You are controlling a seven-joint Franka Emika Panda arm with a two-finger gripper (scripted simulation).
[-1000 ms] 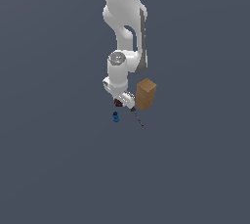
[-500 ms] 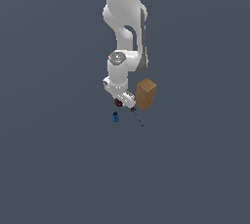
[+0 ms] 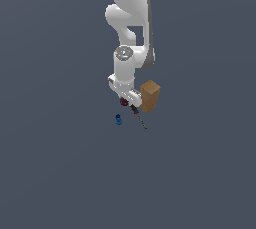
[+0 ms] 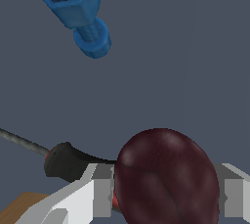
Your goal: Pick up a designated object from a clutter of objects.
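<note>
The gripper (image 4: 163, 193) is bracketing the maroon lump (image 4: 166, 176), already gripping it and starting to lift it; screwdriver (image 4: 63, 158) lying just beside. Next: continuing to lift straight, avoiding snagging.

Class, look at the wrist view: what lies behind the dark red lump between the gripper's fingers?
Behind the dark red lump lies the screwdriver: its dark handle and thin shaft show, but the handle's end is covered by the lump. The fingers flank it.

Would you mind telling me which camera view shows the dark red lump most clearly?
The wrist view. The dark red lump fills much of that picture, with the gripper fingers on either side of it. In the exterior view it is only a tiny dark speck under the arm, beside the tan box.
</note>
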